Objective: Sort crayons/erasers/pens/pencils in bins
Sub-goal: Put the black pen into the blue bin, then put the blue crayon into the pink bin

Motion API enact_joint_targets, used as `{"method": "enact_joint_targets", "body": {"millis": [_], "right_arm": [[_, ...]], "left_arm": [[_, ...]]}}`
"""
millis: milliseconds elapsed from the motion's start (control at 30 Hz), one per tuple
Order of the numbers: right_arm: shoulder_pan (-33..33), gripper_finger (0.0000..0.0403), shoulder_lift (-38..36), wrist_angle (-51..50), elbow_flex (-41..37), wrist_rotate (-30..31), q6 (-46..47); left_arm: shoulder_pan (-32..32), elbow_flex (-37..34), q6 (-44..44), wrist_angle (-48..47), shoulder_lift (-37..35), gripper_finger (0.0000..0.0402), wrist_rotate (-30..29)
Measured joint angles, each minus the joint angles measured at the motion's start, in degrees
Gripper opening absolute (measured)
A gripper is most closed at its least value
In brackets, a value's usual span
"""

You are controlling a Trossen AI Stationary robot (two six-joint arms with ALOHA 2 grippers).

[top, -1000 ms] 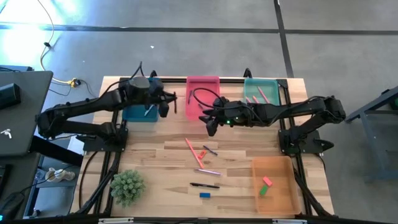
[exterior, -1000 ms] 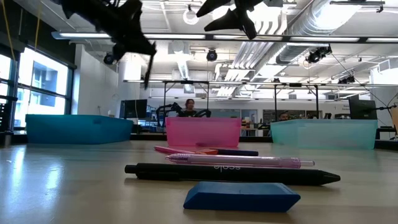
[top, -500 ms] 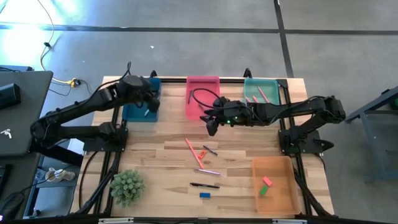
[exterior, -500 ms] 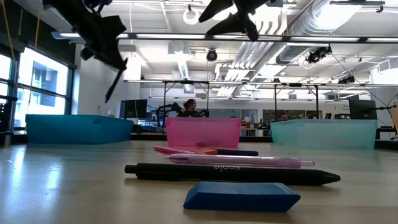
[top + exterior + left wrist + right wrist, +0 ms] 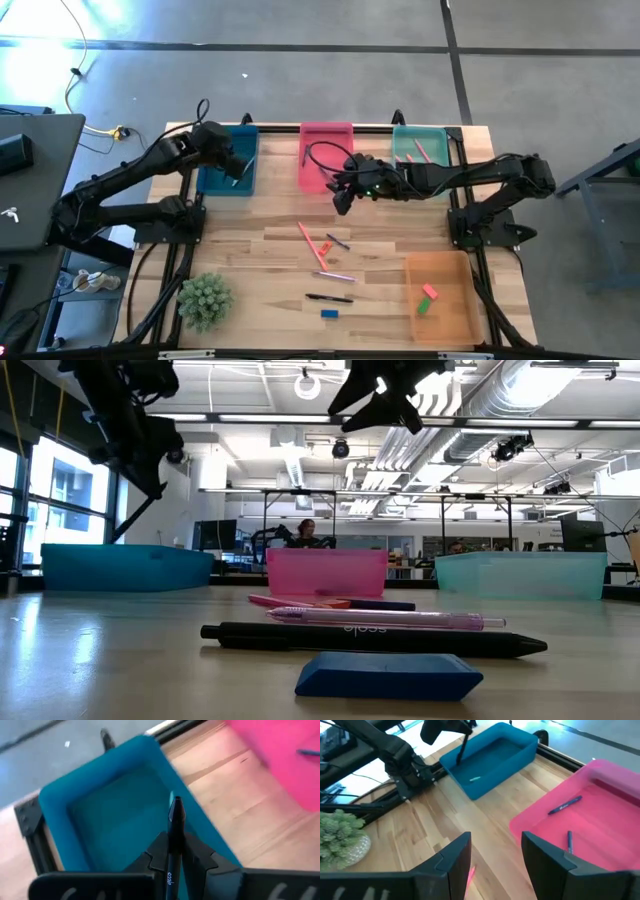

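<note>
Over the shallow dark blue plastic bin (image 5: 227, 172), the left end effector (image 5: 240, 166) is gripping a thin black pen (image 5: 173, 840), its tip pointing down into it.

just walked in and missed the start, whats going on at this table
A two-armed robot is sorting stationery into bins. The left gripper holds a black pen over the dark blue bin. The right gripper hovers open and empty near the pink bin. More pens, salmon sticks and a blue eraser lie unsorted on the table.
</note>
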Motion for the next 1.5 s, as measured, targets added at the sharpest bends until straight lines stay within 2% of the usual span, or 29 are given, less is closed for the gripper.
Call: {"method": "enact_joint_targets", "body": {"millis": [267, 433, 767, 900, 1233, 1367, 1500], "right_arm": [[-1.5, 0.0165, 0.1, -3.7, 0.0, -5.3, 0.0], [-1.4, 0.0165, 1.8, -5.9, 0.0, -5.5, 0.4], [-1.0, 0.0165, 8.0, -10.8, 0.0, -10.0, 7.7], [-0.8, 0.0165, 9.8, -12.8, 0.0, -11.2, 10.7], [1.8, 0.0165, 12.3, -17.9, 0.0, -11.3, 14.1], [3.1, 0.0165, 14.1, -18.3, 0.0, -11.3, 14.1], [4.1, 0.0165, 16.2, -19.1, 0.0, -11.3, 13.9]], "left_arm": [[3.4, 0.0, -1.1, -0.6, 5.4, 0.0021, 0.1], [4.8, 0.0, -1.1, -0.6, 8.9, 0.0022, 0.1], [5.5, 0.1, 0.0, -0.4, 14.3, 0.0025, 0.3], [5.5, 0.1, 1.4, -0.3, 15.6, 0.0047, 0.3], [5.5, 0.1, 3.1, 0.4, 16.2, 0.0136, 0.3], [5.5, 1.8, 4.4, -1.0, 16.1, 0.0148, 1.3], [5.7, 5.2, 7.5, -2.2, 16.1, 0.0148, 6.0]]}}
